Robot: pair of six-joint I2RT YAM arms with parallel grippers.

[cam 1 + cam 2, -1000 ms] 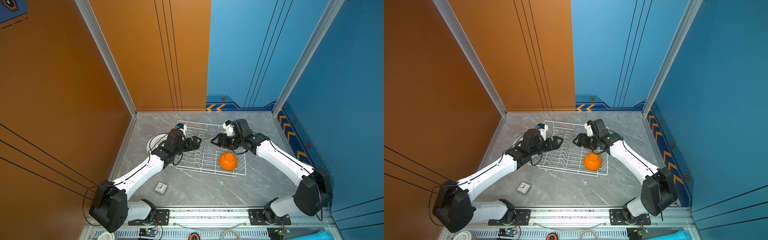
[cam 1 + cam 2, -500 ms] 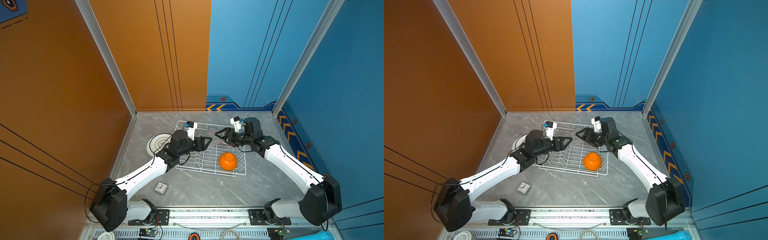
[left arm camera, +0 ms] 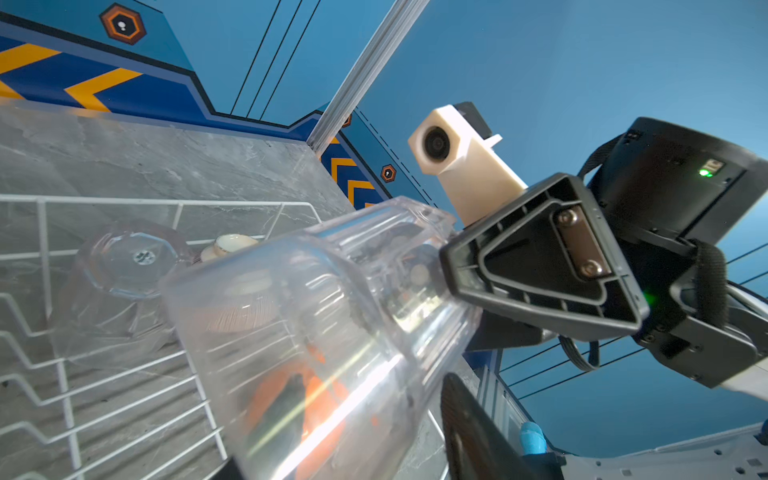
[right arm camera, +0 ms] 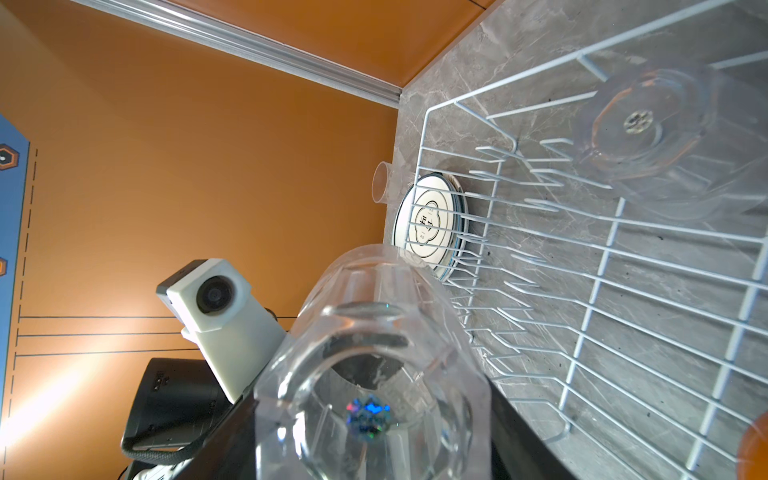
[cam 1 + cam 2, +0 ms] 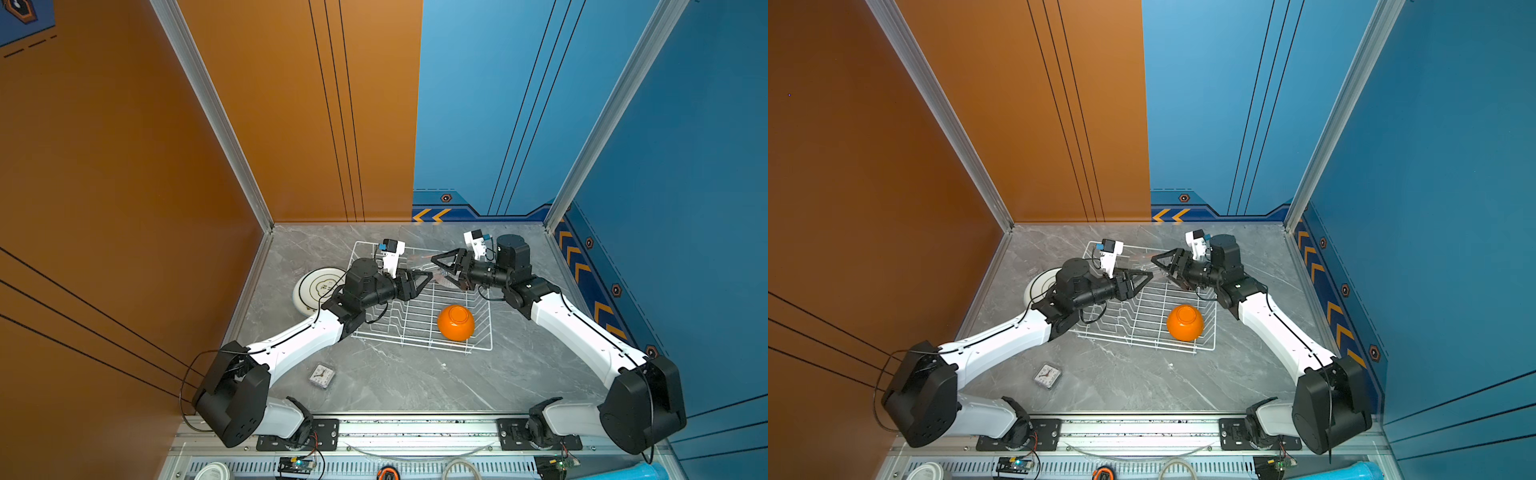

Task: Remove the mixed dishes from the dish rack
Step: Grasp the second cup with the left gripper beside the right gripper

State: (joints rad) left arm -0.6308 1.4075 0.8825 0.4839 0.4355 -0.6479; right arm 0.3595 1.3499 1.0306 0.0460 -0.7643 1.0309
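Left wrist view: my right pincer (image 3: 457,299) pinches 1 clear tumbler (image 3: 324,332) above the dish rack (image 5: 415,320); whether my left pincer (image 5: 424,280) grips it, I cannot tell. Plates (image 5: 318,286) sit outside; orange bowl (image 5: 456,322), 2nd tumbler (image 3: 124,270), ribbed bowl (image 3: 228,243) wait inside.

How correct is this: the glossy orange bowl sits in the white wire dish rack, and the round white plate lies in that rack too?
One part is wrong. The round white plate lies on the grey table left of the white wire dish rack, not in it; both top views show this. The glossy orange bowl does sit in the rack.
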